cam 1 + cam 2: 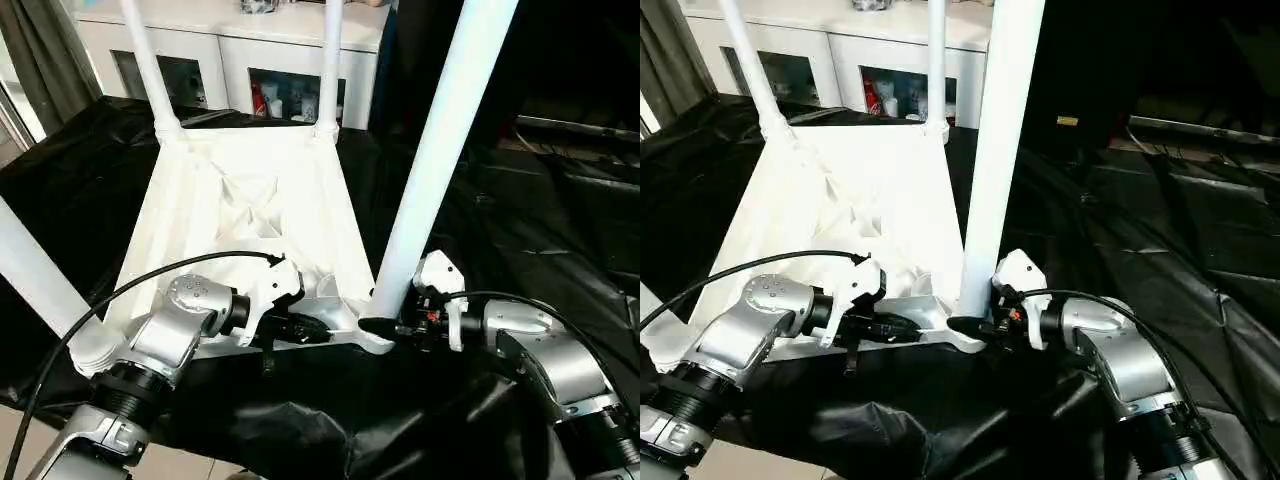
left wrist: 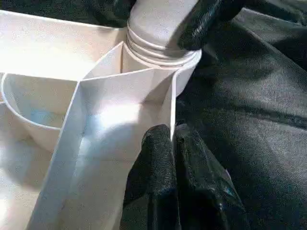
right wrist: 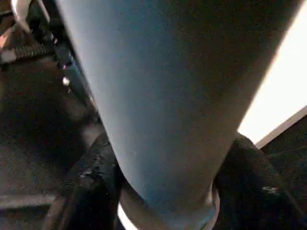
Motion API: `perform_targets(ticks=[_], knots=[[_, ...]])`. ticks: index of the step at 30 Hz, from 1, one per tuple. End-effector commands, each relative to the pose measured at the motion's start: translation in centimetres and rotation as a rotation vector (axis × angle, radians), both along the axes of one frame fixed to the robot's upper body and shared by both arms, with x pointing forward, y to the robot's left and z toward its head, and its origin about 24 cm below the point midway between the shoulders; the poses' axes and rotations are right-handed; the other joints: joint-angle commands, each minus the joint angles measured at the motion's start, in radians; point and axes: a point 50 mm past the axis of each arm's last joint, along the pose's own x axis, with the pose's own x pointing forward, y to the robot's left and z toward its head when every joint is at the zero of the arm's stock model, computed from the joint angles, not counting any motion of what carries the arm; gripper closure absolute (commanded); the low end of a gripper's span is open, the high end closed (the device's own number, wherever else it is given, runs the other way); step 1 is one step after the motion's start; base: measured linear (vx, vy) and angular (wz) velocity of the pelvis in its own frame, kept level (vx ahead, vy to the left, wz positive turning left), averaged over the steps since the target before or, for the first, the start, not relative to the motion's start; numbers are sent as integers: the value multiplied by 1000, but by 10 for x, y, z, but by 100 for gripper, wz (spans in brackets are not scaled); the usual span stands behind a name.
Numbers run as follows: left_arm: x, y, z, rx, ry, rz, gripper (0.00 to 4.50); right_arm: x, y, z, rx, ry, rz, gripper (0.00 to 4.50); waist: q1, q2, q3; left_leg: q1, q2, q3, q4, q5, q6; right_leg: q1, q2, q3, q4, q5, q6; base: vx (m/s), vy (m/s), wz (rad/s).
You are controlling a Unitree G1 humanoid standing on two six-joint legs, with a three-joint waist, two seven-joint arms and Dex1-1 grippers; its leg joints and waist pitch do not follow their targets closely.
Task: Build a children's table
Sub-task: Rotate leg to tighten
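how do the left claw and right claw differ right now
The left claw is shut on the tabletop's near edge wall; the right claw brackets the near right leg at its base. The left faces right, the right faces left. Both are black and sit at the same corner.

Looking right up a fat white table leg (image 3: 163, 96) sat between the right pincer (image 3: 165, 191)'s two black fingers (image 3: 93, 177), one on each side down near the leg's ringed base, dark black sheeting (image 3: 38, 124) off to one side and a bright white patch (image 3: 288, 96) on the other.
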Motion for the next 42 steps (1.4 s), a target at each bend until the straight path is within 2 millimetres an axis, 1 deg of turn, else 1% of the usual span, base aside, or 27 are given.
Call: perform_targets(ticks=[1,2,3,4,5,6,7,9,10,11,13,17,20,22,23,24,25,28,29,30,31,32,33,34,37,41,42], knots=[[7,-11,8,-47,-56,57,450,-7,18,-16,-3,71,6,223,2,1,-48,-7,40,-12,-64,-127,43,57,-88,53,-76,-183,-166,0,0,0],[13,-14,7,-34,-79,126,450,-1,21,-22,-10,77,-108,231,-2,-1,-44,-6,38,-13,-69,-156,27,58,-89,52,-84,-252,-148,0,0,0],[16,-18,6,-40,-90,168,450,3,23,-27,-10,91,-197,236,-1,5,-43,-5,38,-15,-70,-167,19,57,-90,52,-87,-282,-140,0,0,0],[18,-21,6,-46,-95,192,450,5,25,-30,-11,103,-251,236,-6,7,-39,-1,36,-15,-74,-196,2,52,-88,52,-93,-342,-124,0,0,0],[19,-23,6,-50,-98,205,450,6,25,-32,-10,110,-282,245,-9,4,-37,5,34,-17,-78,-233,-6,52,-90,50,-103,-422,-99,0,0,0],[21,-27,6,-51,-102,232,450,8,27,-34,-5,125,-342,245,-10,4,-38,5,35,-19,-79,-241,-7,53,-92,51,-105,-443,-89,0,0,0],[23,-33,5,-52,-107,263,450,11,29,-38,0,146,-432,248,-12,9,-39,7,36,-19,-79,-247,-9,48,-91,53,-109,-453,-78,0,0,0],[27,-48,3,-42,-121,338,450,18,33,-47,-24,173,-615,252,-19,8,-34,11,33,-19,-81,-271,-18,43,-89,52,-115,-494,-64,0,0,0],[28,-51,3,-41,-123,347,450,18,34,-49,-32,174,-637,252,-26,11,-35,15,33,-21,-82,-287,-26,42,-91,50,-118,-516,-61,0,0,0],[28,-59,2,-42,-124,359,450,20,37,-50,-42,168,-664,252,-30,7,-35,17,31,-23,-82,-297,-25,41,-90,49,-121,-528,-54,0,0,0],[28,-69,1,-41,-131,379,450,23,44,-51,-63,152,-681,252,-33,9,-36,15,32,-23,-82,-294,-19,42,-90,51,-121,-510,-54,0,0,0],[28,-83,2,-45,-145,395,450,30,56,-49,-50,162,-709,252,-34,11,-43,9,31,-20,-82,-243,-2,49,-87,57,-108,-397,-72,0,0,0],[29,-77,4,-50,-149,375,450,31,63,-44,-25,126,-656,252,-32,17,-44,7,31,-18,-81,-224,4,51,-86,58,-103,-333,-90,0,0,0],[28,-72,3,-53,-145,355,450,32,63,-40,11,116,-626,252,-32,16,-44,5,31,-17,-82,-227,5,53,-87,57,-104,-340,-93,0,0,0],[27,-70,3,-56,-142,337,450,32,62,-38,33,116,-611,218,-31,9,-43,3,30,-18,-83,-226,12,55,-89,57,-104,-362,-87,0,0,0],[26,-68,3,-58,-138,318,450,32,62,-35,56,112,-583,197,-31,8,-44,3,31,-18,-84,-222,13,56,-90,57,-104,-365,-85,0,0,0],[25,-65,4,-61,-142,295,450,32,60,-33,75,113,-561,197,-32,10,-43,3,33,-19,-85,-225,17,55,-90,57,-105,-370,-84,0,0,0],[22,-54,6,-70,-133,229,450,29,55,-25,101,108,-439,164,-37,6,-43,1,35,-18,-85,-213,31,55,-89,58,-103,-348,-91,0,0,0],[20,-49,6,-65,-125,204,450,26,52,-22,95,105,-371,151,-33,9,-45,1,38,-19,-84,-202,34,58,-90,59,-99,-321,-97,0,0,0],[17,-39,6,-67,-118,151,450,15,45,-17,84,112,-208,151,-34,10,-45,0,39,-19,-83,-187,39,61,-86,58,-96,-279,-107,0,0,0],[17,-39,6,-67,-118,151,450,15,45,-17,84,112,-208,151,-32,10,-47,1,39,-17,-80,-178,44,61,-86,58,-92,-251,-114,0,0,0],[14,-32,7,-78,-106,113,450,6,37,-13,70,116,-101,151,-35,12,-50,-1,40,-14,-77,-155,55,61,-86,58,-87,-188,-137,0,0,0],[13,-30,7,-80,-101,101,450,4,34,-13,66,123,-81,151,-32,16,-49,1,41,-14,-76,-146,58,60,-85,57,-88,-172,-141,0,0,0],[12,-27,7,-79,-92,87,450,3,30,-11,64,125,-65,151,-33,13,-51,1,41,-12,-73,-127,66,61,-85,57,-80,-126,-162,0,0,0],[7,-21,6,-76,-72,41,450,1,20,-7,61,133,-19,151,-28,10,-52,-3,40,-11,-70,-108,68,63,-88,55,-79,-114,-185,0,0,0],[1,-13,8,-80,-28,-44,450,-4,4,-2,17,140,79,151,-23,7,-51,-3,43,-10,-70,-112,72,63,-87,54,-78,-134,-184,0,0,0],[1,-13,9,-81,-24,-49,450,-5,3,-2,10,142,91,166,-20,6,-50,-2,42,-8,-68,-112,74,61,-87,54,-79,-143,-185,0,0,0]])
